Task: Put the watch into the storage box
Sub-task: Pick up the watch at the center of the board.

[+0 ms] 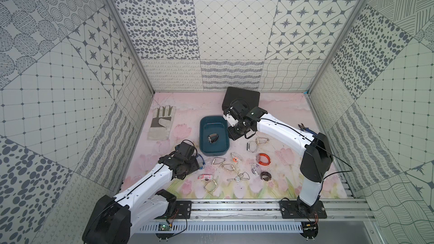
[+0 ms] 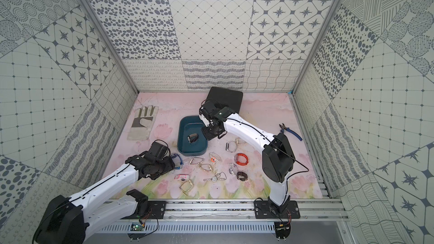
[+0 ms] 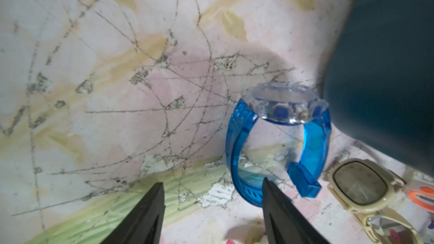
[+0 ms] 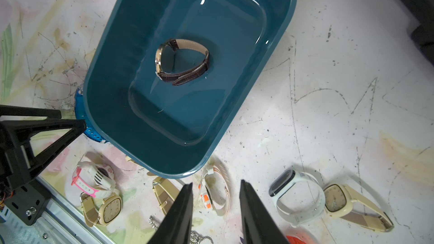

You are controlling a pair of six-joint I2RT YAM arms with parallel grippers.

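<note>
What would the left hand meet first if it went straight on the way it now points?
Probably the blue watch: its strap sits just ahead of the left hand, nearer one finger than the middle. The storage box stands farther on, to one side; depth is unclear.

no writing or number is legible; marks on the cream watch dial (image 3: 359, 185) are blurred.

Grey work glove (image 1: 159, 123) lies flat near the worktop's (image 1: 293, 113) left edge. Black case (image 1: 243, 98) sits mid far edge. Blue-handled pliers (image 1: 307, 129) lie at the right edge.
</note>
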